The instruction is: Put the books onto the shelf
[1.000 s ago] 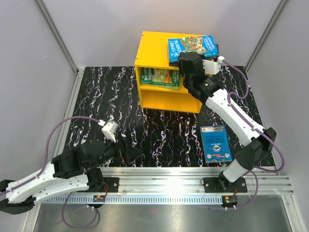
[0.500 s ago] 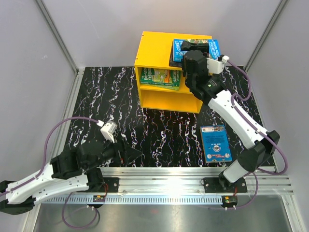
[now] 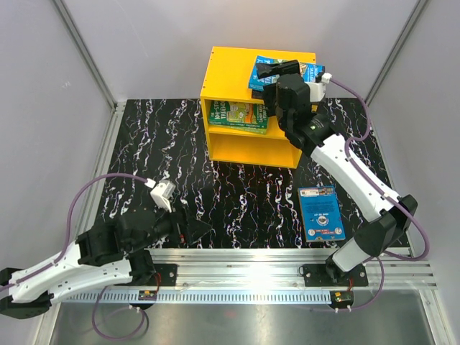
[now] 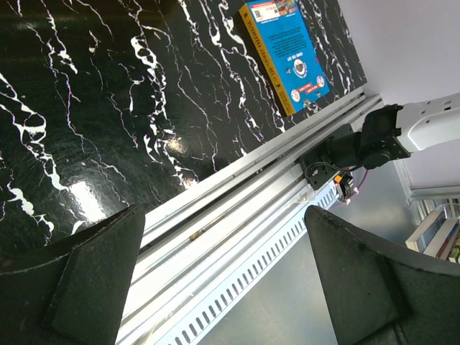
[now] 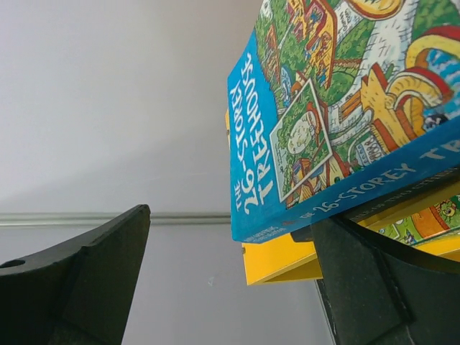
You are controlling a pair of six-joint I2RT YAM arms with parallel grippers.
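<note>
— What lies nearest us?

— A slotted aluminium rail [image 3: 251, 262] runs along the front edge, with both arm bases bolted to it. Behind it is the bench [image 3: 144, 144], glossy black with white veining. Pale grey walls [image 3: 144, 43] shut it in at the sides and the back.

— And the left arm?

— We see the left arm [image 3: 57, 273] lying low at the front left corner. The left jaws hang released over the rail and the bench edge, wide apart with nothing between them.

— Is anything lying in the open?

— A loose blue book [image 3: 321, 212] lies flat on the bench at the front right. It is just beyond the right base and well apart from the shelf.

— What stands in the way further back?

— The right arm [image 3: 352, 172] stretches diagonally over that side of the bench and up to the shelf [image 3: 230, 72]. The shelf is a bright yellow box standing at the far middle, and the arm hides its right flank from us.

— What does the shelf hold?

— Green books [image 3: 241, 115] lie flat in the upper compartment. The Treehouse book [image 5: 323, 108], blue-spined, rests on the flat top at the back right corner, with one corner overhanging the yellow edge. Another cover peeks out beneath it, but we see too little to name it.

— And the right jaws?

— They are released, spread wide at that overhanging corner. One side is out in free air and the other is under the book. We cannot tell whether it touches.
</note>
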